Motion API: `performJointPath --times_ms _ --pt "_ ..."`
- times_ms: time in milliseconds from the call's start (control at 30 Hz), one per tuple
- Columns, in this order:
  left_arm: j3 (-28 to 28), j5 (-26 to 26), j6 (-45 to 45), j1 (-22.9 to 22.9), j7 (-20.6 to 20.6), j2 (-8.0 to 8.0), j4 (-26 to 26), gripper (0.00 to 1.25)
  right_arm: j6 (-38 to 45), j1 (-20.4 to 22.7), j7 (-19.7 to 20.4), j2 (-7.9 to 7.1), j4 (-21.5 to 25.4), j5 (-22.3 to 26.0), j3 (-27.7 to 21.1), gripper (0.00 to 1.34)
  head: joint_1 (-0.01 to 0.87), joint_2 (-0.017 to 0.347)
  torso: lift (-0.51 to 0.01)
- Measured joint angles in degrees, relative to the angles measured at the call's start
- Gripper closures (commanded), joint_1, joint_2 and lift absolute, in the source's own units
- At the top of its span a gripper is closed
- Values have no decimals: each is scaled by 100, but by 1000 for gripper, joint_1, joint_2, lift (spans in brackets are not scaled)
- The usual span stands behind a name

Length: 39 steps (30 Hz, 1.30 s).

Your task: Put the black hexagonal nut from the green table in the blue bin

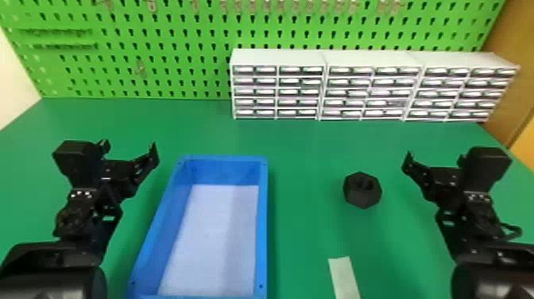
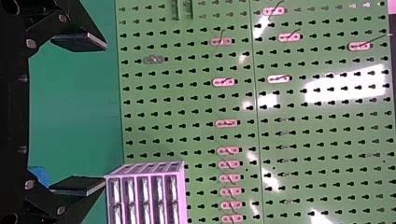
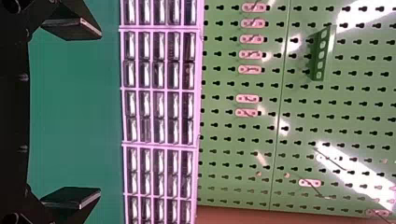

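The black hexagonal nut lies on the green table, right of the blue bin. Left of the bin is my left gripper, raised over the table; in the left wrist view the left gripper has its two fingers wide apart with nothing between them. My right gripper stands to the right of the nut, not touching it. Seen from its own wrist, the right gripper is open and holds nothing.
White drawer cabinets stand along the back right of the table, before a green pegboard. A pale strip of tape is on the table near the front, between the bin and the right arm.
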<state>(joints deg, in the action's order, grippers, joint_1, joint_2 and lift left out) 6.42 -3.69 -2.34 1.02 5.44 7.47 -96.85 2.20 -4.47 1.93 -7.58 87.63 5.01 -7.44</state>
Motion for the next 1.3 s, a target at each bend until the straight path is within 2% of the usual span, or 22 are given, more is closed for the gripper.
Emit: performJointPath --times_ms 933,1300 --pt "-16 -15 -2 3 0 0 0 248 128 -5 -114 -7 6 56 5 116 686 52 -97" --pt "-18 -20 -2 3 0 0 0 248 720 -217 -427 -10 175 -7 -144 116 686 52 -97"
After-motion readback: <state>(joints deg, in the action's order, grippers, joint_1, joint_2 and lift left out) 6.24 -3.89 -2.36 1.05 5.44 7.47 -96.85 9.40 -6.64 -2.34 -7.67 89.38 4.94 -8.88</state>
